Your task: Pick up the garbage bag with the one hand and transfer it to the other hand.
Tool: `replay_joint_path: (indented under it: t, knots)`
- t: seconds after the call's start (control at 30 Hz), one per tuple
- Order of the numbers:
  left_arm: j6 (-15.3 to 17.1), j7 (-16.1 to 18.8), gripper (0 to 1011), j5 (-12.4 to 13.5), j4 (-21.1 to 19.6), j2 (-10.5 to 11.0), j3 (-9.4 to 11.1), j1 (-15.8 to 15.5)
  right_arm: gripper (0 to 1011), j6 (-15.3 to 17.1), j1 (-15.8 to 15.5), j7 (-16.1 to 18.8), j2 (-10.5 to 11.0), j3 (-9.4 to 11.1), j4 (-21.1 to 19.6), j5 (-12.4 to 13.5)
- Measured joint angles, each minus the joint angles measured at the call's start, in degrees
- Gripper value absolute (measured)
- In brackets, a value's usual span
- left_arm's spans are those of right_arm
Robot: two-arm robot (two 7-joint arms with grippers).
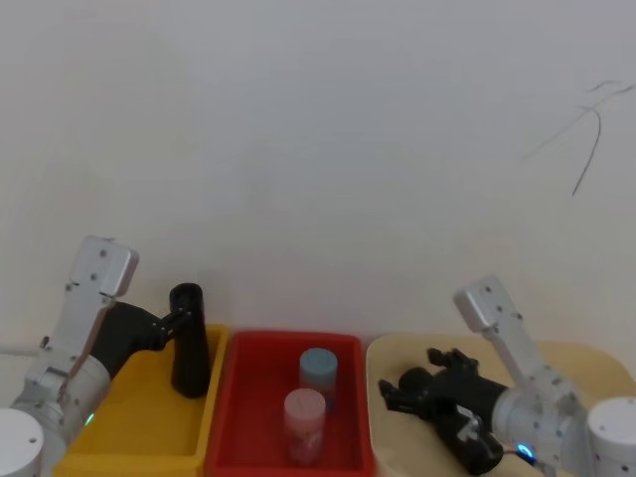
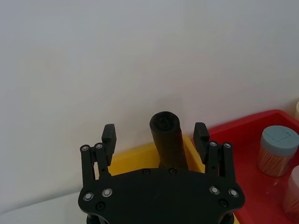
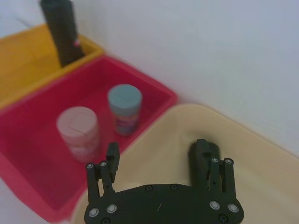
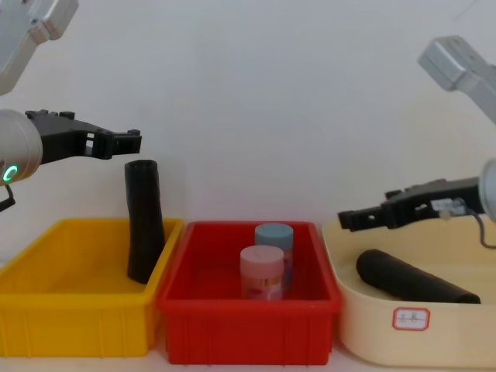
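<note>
Three bins in a row: red bin (image 4: 248, 325) in the middle, yellow bin (image 4: 70, 325) right up against its left side, cream bin (image 4: 372, 333) on its right. Left gripper (image 4: 133, 142) hangs left of the red bin, level with the top of the tube (image 4: 145, 225), fingers spread wide with a gap on either side, holding nothing. Right gripper (image 4: 346, 221) is over the cream bin's edge nearest the red bin, also wide open and empty, clear above the bag (image 4: 411, 280). Bag lies flat in the cream bin, rounded end toward the red bin. Tube stands a bit tilted in the yellow bin, against the wall beside the red bin. Two jars sit inside the red bin, blue-lidded (image 4: 274, 236) behind pink-lidded (image 4: 262, 271).
</note>
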Motion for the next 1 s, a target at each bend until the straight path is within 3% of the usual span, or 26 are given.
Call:
replay_joint_path:
  t: [0.23, 0.53, 1.0]
  knots:
    - [0.0, 0.0, 1002, 0.0, 0.0, 0.0, 0.0, 0.0, 999, 1.1, 4.7, 5.3, -0.8, -3.2, 2.2, -0.3]
    - [0.0, 0.0, 1002, 0.0, 0.0, 0.0, 0.0, 0.0, 1000, 2.7, 8.4, 10.0, -1.4, -6.9, 3.5, -0.9]
    - [0.0, 0.0, 1002, 0.0, 0.0, 0.0, 0.0, 0.0, 999, 4.3, 11.4, 12.9, -2.7, -11.6, 7.0, -2.7]
